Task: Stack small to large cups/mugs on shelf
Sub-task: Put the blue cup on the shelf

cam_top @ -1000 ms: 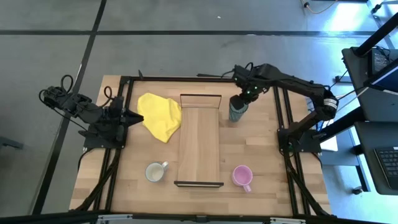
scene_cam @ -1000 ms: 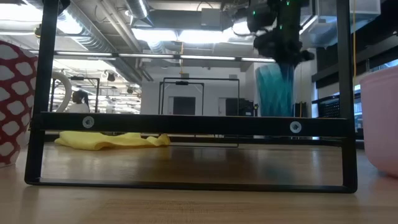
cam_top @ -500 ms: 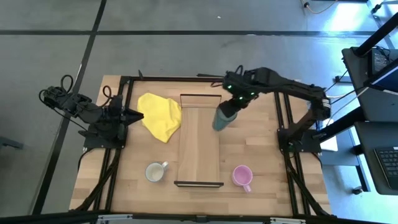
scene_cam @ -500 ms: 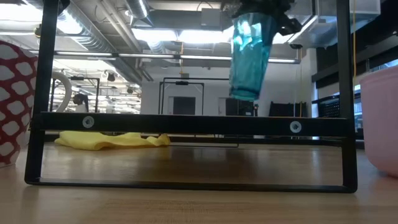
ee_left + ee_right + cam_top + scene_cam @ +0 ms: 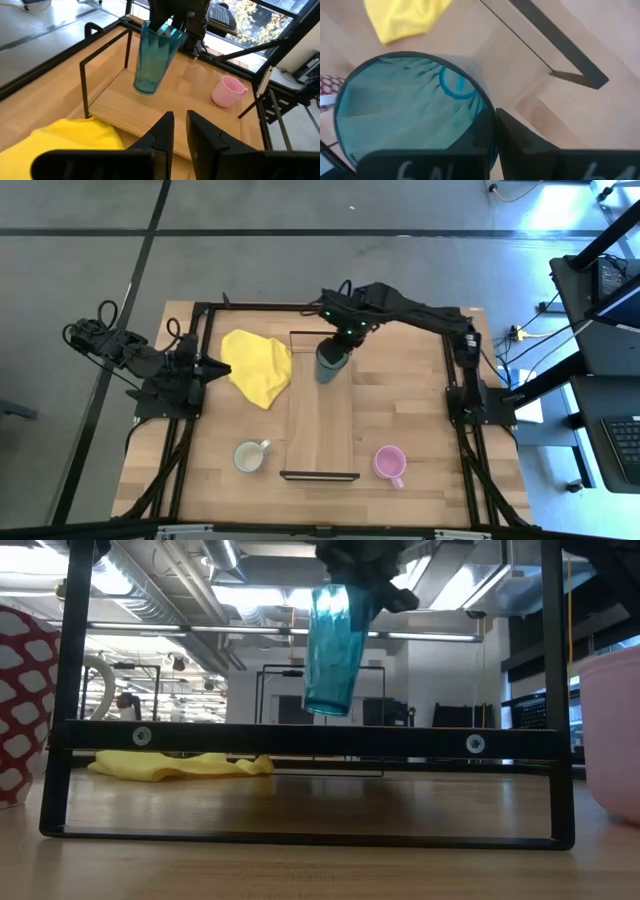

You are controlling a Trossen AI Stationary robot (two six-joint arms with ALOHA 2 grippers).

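Since a second ago, the right gripper (image 5: 337,343) has carried the teal tumbler (image 5: 328,362) from the air beside the shelf (image 5: 320,420) to a spot above the shelf's far end, near its dark upright end piece. Its fingers are clamped on the tumbler's rim, one finger inside and one outside, as the right wrist view shows. The tumbler (image 5: 333,648) hangs clear of the board, slightly tilted; it is translucent glass with faceted, ribbed walls and a round base visible through its mouth (image 5: 415,107).

On the right wrist housing, pale characters show partly at the picture's edge, too cropped to read with confidence.

The shelf is a long, narrow plank of pale wood with thin black frame ends. Left of it lies a crumpled yellow cloth (image 5: 257,364). The white mug (image 5: 249,456), short with a handle, stands near the shelf's near-left corner; in the low view it shows a red-and-white patterned side. The pink mug (image 5: 389,464), smooth and matte, stands at the near-right.

The left gripper (image 5: 213,366) waits at the table's left side beside the cloth, its fingers close together with a narrow gap.
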